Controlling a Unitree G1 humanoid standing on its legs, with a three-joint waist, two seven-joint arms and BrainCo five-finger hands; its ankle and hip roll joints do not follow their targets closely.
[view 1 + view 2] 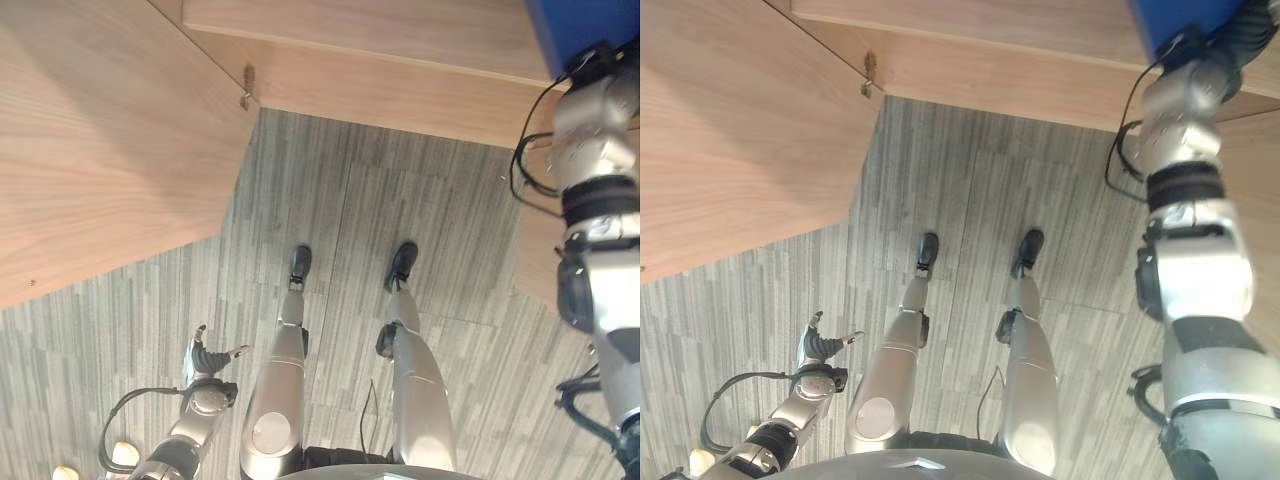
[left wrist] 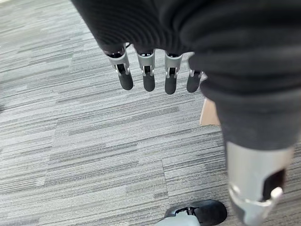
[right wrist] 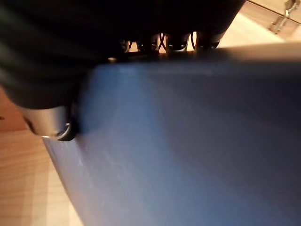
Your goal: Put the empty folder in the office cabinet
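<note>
Up at the cabinet (image 1: pixel 400 60), my right hand (image 3: pixel 56 127) clamps the blue folder (image 3: pixel 188 141) for shelving; left hand (image 2: pixel 155 75) hangs slack, empty.

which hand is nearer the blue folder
Right. The right hand is against the blue folder, thumb on its face, up at the wooden cabinet. The left hand hangs low over the floor, far away.

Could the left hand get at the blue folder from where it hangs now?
Probably not without a big lift: the left hand hangs low by the floor with fingers relaxed, while the blue folder is up at the cabinet, against the right hand.
</note>
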